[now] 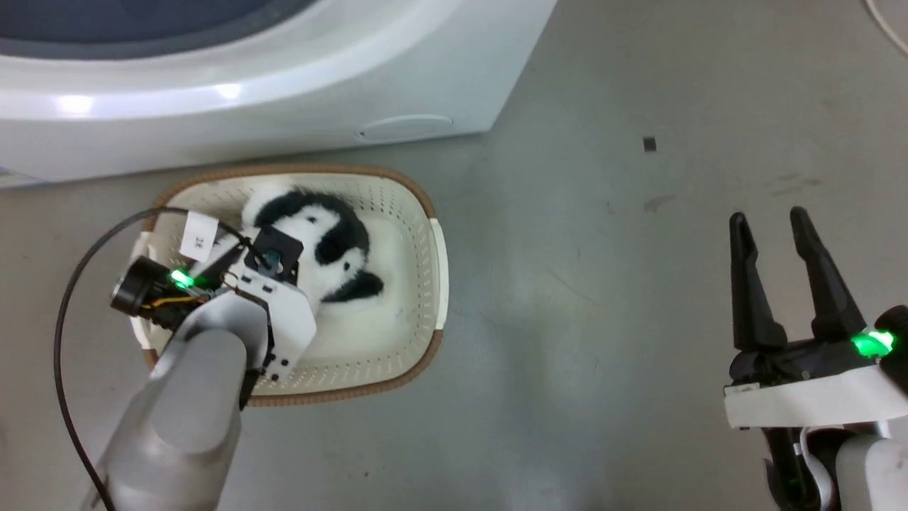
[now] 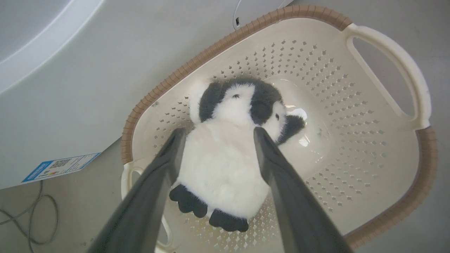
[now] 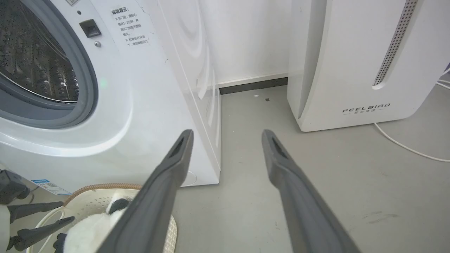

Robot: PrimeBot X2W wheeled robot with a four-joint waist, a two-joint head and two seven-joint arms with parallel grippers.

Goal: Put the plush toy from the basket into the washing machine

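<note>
The large white front-loading washing machine spans the top left of the head view, with the cream perforated plastic basket, brown-rimmed, just below it on the grey floor. The fluffy black-and-white penguin plush toy lies in the basket, the left hand spread with one dark finger on each side of its white body. The right hand, also spread and empty, hangs at the lower right.

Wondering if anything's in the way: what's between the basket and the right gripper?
Only bare grey floor lies between the basket and the right gripper, as the head view shows.
</note>
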